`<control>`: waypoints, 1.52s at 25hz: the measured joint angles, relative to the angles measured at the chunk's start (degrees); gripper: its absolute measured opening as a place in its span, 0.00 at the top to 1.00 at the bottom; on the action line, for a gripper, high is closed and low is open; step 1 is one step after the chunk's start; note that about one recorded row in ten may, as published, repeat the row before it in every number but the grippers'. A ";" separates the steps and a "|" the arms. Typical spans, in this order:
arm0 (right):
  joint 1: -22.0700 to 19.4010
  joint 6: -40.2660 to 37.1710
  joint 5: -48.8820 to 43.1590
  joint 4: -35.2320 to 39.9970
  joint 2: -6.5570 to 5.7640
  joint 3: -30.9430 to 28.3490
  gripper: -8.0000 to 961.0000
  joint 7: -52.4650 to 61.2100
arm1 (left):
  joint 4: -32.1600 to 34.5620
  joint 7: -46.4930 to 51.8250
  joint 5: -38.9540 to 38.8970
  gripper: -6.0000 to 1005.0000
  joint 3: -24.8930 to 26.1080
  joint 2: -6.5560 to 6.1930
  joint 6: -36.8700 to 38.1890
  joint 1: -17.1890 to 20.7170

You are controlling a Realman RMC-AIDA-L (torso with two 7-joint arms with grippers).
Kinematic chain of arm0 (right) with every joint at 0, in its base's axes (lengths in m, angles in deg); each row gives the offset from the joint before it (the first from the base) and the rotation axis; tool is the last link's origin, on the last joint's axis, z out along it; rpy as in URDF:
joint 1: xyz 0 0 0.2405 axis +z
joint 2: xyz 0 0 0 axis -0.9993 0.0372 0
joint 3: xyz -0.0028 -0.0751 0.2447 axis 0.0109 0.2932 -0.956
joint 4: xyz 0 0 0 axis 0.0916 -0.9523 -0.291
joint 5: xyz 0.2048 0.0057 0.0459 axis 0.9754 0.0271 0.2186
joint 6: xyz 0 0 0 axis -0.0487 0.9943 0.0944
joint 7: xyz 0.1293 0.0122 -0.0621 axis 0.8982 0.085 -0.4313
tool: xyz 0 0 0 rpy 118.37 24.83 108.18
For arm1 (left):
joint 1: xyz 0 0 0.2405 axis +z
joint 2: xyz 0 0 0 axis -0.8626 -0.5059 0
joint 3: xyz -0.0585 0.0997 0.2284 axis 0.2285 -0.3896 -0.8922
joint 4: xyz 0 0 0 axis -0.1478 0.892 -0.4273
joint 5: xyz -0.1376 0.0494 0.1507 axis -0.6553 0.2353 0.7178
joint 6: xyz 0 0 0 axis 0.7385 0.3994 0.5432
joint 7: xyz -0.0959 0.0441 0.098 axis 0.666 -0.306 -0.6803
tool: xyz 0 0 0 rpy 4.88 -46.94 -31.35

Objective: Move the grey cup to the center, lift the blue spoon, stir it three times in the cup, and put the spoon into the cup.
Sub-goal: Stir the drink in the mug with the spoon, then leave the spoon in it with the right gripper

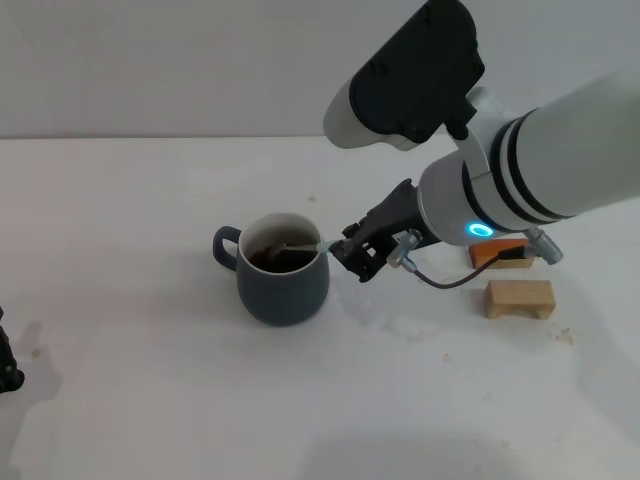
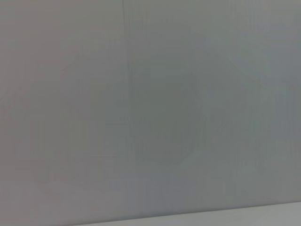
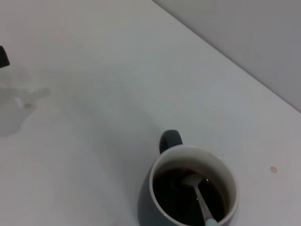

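The grey cup (image 1: 283,278) stands on the white table (image 1: 140,230) near the middle, its handle toward my left, with dark liquid inside. The blue spoon (image 1: 300,247) is held in the cup by my right gripper. Its metal bowl is in the liquid and its pale blue handle reaches over the rim on the side toward my right arm. In the right wrist view the cup (image 3: 149,197) and the spoon (image 3: 200,200) show from above. My right gripper (image 1: 352,252) is just beside the cup's rim, at the handle's end. My left gripper (image 1: 6,365) is parked at the table's left edge.
A pale wooden block (image 1: 519,298) and an orange-brown block (image 1: 500,252) lie right of the cup, partly behind my right arm. A dark cable (image 1: 440,281) hangs under the right wrist. The left wrist view shows only a grey wall.
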 joint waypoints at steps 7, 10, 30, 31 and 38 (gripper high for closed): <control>-1.29 0.92 0.03 -1.78 0.03 0.42 0.79 -0.01 | -0.13 -0.08 0.02 1.00 -0.03 0.00 -0.06 -0.08; -1.66 1.25 0.28 -3.13 0.12 1.31 0.79 0.29 | -0.19 -0.15 0.07 1.00 -0.03 0.00 -0.09 -0.01; 0.72 -1.37 0.45 -0.83 0.28 2.77 0.78 0.32 | -0.21 -0.02 0.08 1.00 -0.03 0.00 0.04 -0.01; 0.75 -1.62 0.14 -0.60 0.20 2.47 0.78 0.19 | -0.21 0.00 0.09 1.00 -0.03 0.00 0.04 -0.01; 0.31 -1.77 -2.08 -0.47 0.08 2.15 0.78 0.06 | -0.21 0.08 0.09 1.00 -0.03 0.01 0.08 0.02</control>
